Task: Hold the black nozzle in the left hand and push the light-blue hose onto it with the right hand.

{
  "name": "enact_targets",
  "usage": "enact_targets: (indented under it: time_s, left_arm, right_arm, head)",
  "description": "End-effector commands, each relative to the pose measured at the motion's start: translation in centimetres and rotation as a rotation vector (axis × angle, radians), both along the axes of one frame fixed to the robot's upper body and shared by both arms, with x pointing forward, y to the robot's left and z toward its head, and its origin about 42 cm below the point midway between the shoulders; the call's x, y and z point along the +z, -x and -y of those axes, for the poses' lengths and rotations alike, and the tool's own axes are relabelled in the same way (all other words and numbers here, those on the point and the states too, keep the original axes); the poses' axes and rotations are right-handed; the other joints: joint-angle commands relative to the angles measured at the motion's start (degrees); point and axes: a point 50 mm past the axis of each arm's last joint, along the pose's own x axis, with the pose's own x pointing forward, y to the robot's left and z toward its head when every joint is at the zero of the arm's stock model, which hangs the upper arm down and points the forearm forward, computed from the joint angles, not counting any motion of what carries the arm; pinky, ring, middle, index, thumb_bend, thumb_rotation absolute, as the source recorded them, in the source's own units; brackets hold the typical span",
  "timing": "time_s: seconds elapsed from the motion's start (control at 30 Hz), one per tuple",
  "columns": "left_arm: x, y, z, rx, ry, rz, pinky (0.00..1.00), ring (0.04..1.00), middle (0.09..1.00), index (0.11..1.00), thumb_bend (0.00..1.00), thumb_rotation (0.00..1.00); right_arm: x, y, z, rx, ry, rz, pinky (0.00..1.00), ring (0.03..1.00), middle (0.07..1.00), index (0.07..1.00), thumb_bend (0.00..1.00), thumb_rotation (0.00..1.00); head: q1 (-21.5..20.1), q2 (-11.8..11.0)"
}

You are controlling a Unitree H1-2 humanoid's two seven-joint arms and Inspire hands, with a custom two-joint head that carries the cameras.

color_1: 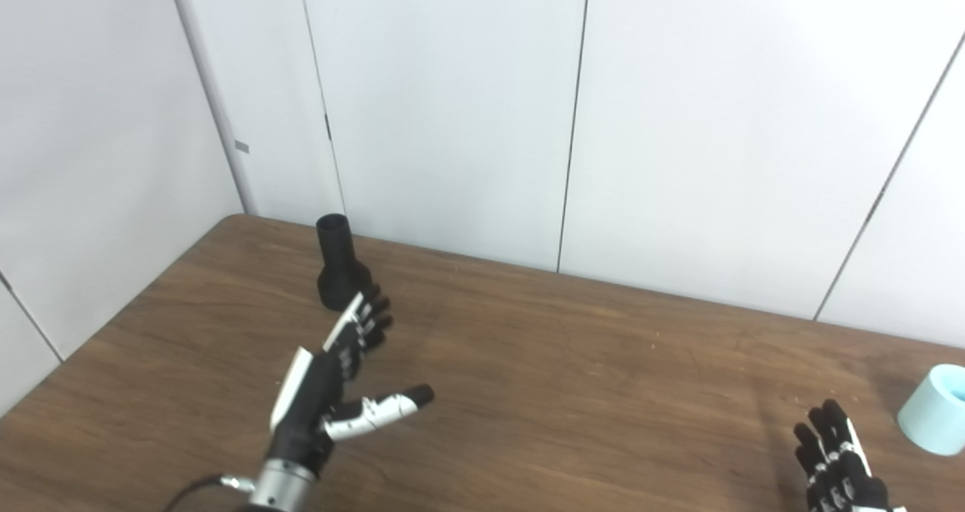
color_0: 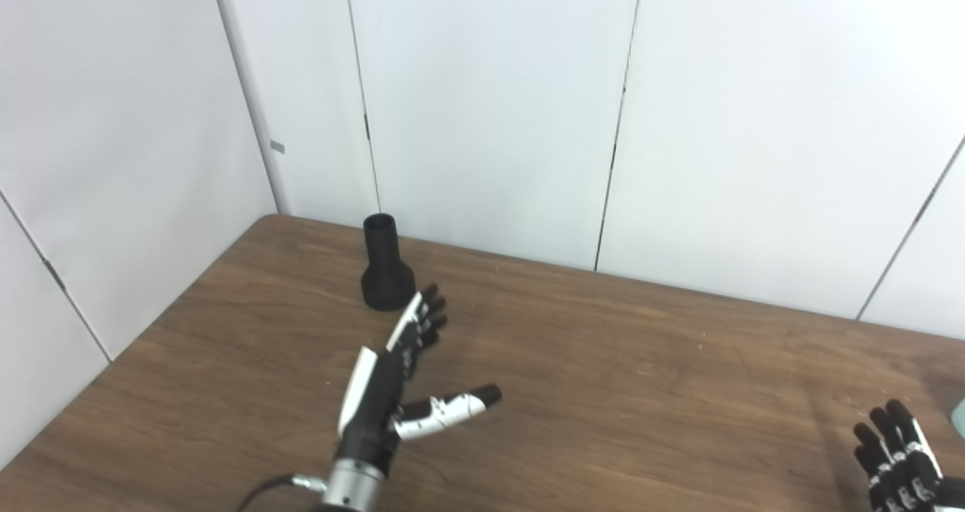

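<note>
The black nozzle [color_0: 387, 266] stands upright on its wide base near the table's far left corner, narrow neck up. My left hand [color_0: 399, 369] is open just in front of it, fingers stretched toward its base and thumb spread to the right, holding nothing. The light-blue hose [color_1: 937, 409] lies at the table's right edge, its round end showing; in the left eye view only a sliver shows. My right hand [color_1: 837, 459] is low at the bottom right, left of the hose, fingers apart and empty.
The brown wooden table [color_0: 603, 361] fills the lower half of the view. White wall panels [color_0: 490, 105] rise directly behind it and along its left side, close behind the nozzle.
</note>
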Motion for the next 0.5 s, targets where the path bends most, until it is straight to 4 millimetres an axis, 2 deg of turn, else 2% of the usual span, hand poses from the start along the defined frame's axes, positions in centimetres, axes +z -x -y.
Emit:
enact_targets:
  time_s: [0.0, 0.23, 0.4, 0.47]
  left_arm:
    - [2.5, -0.5, -1.1, 0.039, -0.060, 0.084, 0.92, 0.899, 0.928, 0.909, 0.86, 0.23]
    - [4.0, -1.9, -4.3, 0.148, -0.108, 0.067, 0.92, 0.902, 0.910, 0.901, 0.91, 0.25]
    - [4.6, -4.2, -6.2, 0.209, -0.111, 0.038, 0.89, 0.893, 0.903, 0.890, 0.92, 0.25]
    - [4.9, -5.4, -7.0, 0.229, -0.107, 0.033, 0.87, 0.888, 0.904, 0.887, 0.92, 0.21]
  right_arm:
    - [-0.6, 0.0, -0.1, 0.003, 0.000, 0.007, 0.96, 0.948, 0.959, 0.964, 0.62, 1.00]
    - [-0.9, -0.1, 0.0, -0.001, 0.019, -0.005, 0.93, 0.920, 0.933, 0.942, 0.62, 1.00]
    - [-0.9, -0.1, -0.1, 0.005, 0.024, -0.020, 0.91, 0.921, 0.933, 0.943, 0.62, 1.00]
    - [-0.9, 0.0, 0.0, 0.009, 0.026, -0.025, 0.91, 0.923, 0.933, 0.942, 0.62, 1.00]
  head:
    - [0.0, 0.1]
    - [0.9, 0.2]
    - [1.3, 0.3]
    - [1.5, 0.3]
